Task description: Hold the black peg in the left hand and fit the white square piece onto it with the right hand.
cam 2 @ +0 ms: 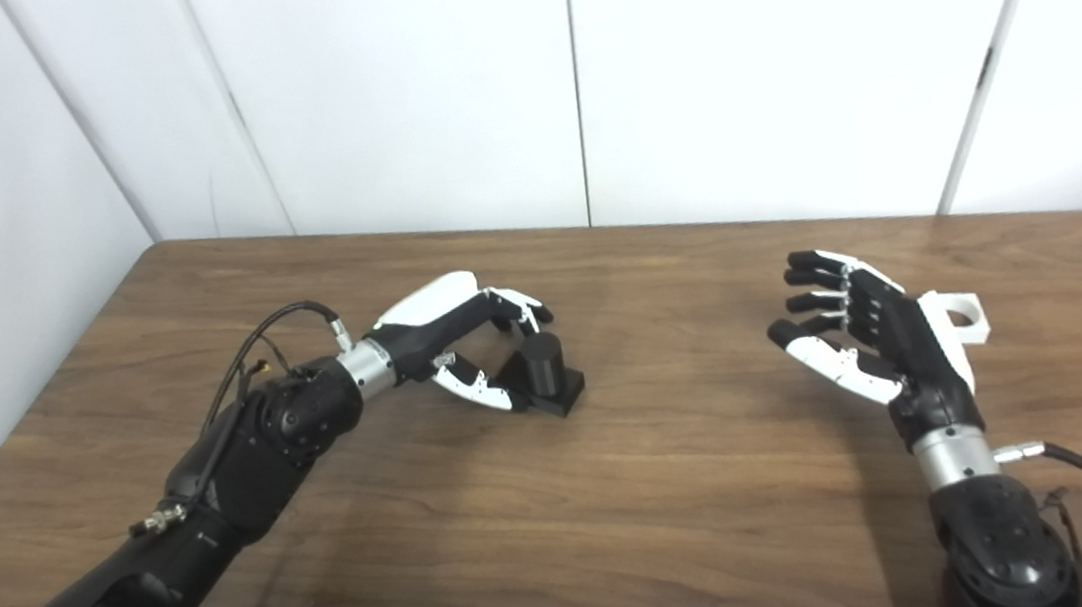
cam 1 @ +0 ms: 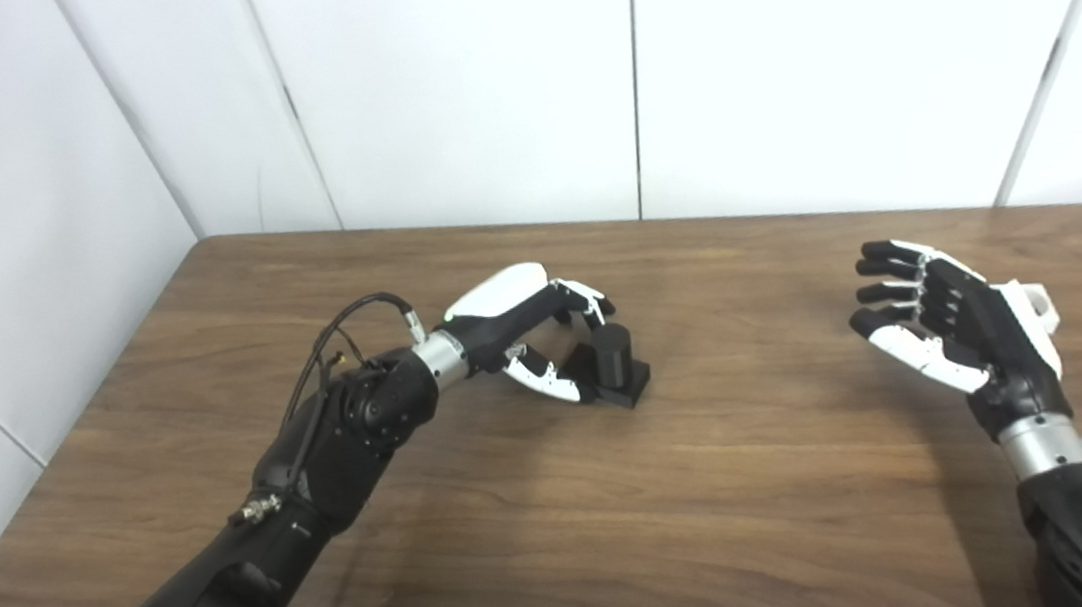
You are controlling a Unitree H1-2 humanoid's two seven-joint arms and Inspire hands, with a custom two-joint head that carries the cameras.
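- Peg (cam 1: 614,364) upright on counter (cam 2: 622,496); left hand (cam 1: 529,330) cupped around it, fingers (cam 1: 591,300) apart, no firm grip visible.
- Right hand (cam 2: 872,339) well right of peg, fingers spread, empty.
- White piece (cam 2: 963,316) behind right hand, partly hidden.

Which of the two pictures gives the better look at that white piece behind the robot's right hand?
The right eye view: the white piece sticks out past the right hand, showing its round hole. In the left eye view less of it shows behind the hand.
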